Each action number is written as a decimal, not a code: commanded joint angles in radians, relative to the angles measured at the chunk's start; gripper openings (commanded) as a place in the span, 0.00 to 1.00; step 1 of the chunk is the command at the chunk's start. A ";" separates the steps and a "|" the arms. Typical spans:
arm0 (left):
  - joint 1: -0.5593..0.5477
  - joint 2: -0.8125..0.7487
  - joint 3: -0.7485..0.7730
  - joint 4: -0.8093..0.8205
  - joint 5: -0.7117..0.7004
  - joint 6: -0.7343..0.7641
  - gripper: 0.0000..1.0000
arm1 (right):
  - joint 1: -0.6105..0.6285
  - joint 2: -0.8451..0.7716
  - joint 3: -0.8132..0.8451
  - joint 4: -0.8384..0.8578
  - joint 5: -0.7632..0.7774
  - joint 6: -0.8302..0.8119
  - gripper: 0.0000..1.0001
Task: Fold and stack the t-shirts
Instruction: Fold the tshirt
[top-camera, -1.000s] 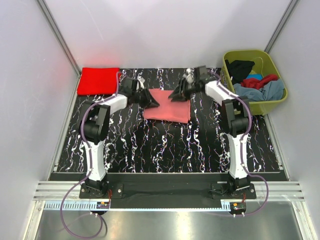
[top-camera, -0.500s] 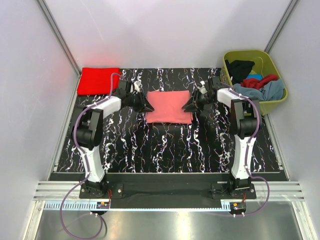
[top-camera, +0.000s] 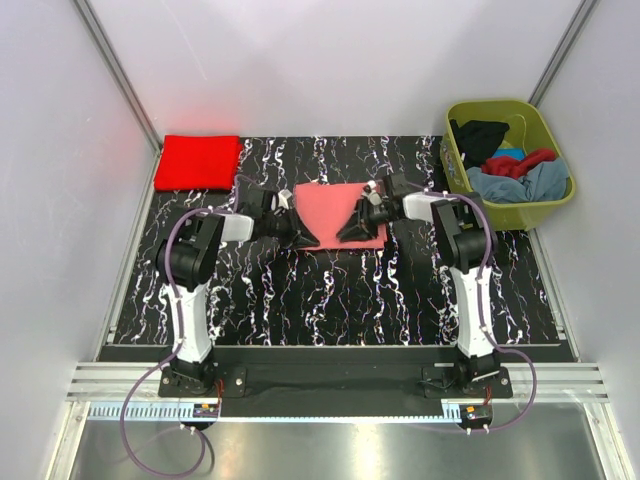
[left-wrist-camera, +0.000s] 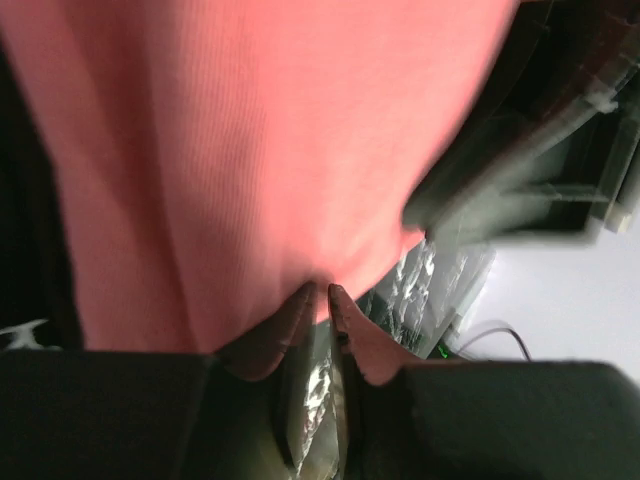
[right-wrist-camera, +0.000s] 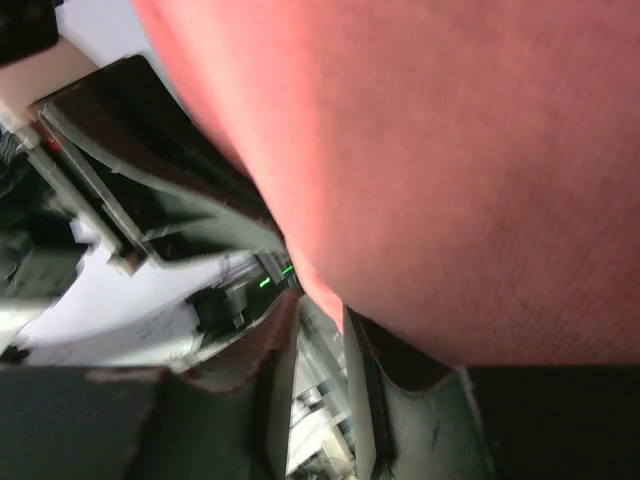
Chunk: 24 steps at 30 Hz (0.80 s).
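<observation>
A salmon pink t-shirt (top-camera: 338, 205), folded into a rectangle, lies at the middle back of the table. My left gripper (top-camera: 308, 240) is at its near left corner and my right gripper (top-camera: 347, 233) is on its near edge, right of the left one. In the left wrist view the gripper (left-wrist-camera: 322, 290) is over the pink cloth (left-wrist-camera: 250, 150). In the right wrist view the gripper (right-wrist-camera: 320, 305) is at the pink cloth's (right-wrist-camera: 450, 170) edge with part open jaws. A bright red folded t-shirt (top-camera: 197, 162) lies at the back left.
An olive-green tub (top-camera: 553, 206) stands at the back right and holds black (top-camera: 480, 133), dark red (top-camera: 520, 162) and grey-blue (top-camera: 520, 183) t-shirts. The table (top-camera: 330, 300) has a black marbled top. Grey walls close in the sides and back.
Both grippers have come from the shirt's left and right sides toward me and inward, to its near edge. The pink shirt still looks as wide front to back.
</observation>
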 joint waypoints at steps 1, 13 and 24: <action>0.021 -0.021 0.009 -0.052 -0.003 0.103 0.20 | -0.061 -0.055 -0.072 0.025 -0.028 -0.030 0.32; -0.041 -0.133 0.087 -0.079 -0.011 0.043 0.22 | -0.162 -0.220 -0.251 -0.008 -0.026 -0.070 0.35; -0.045 -0.079 0.061 -0.113 -0.039 0.108 0.20 | -0.191 -0.221 -0.197 -0.108 0.127 -0.141 0.34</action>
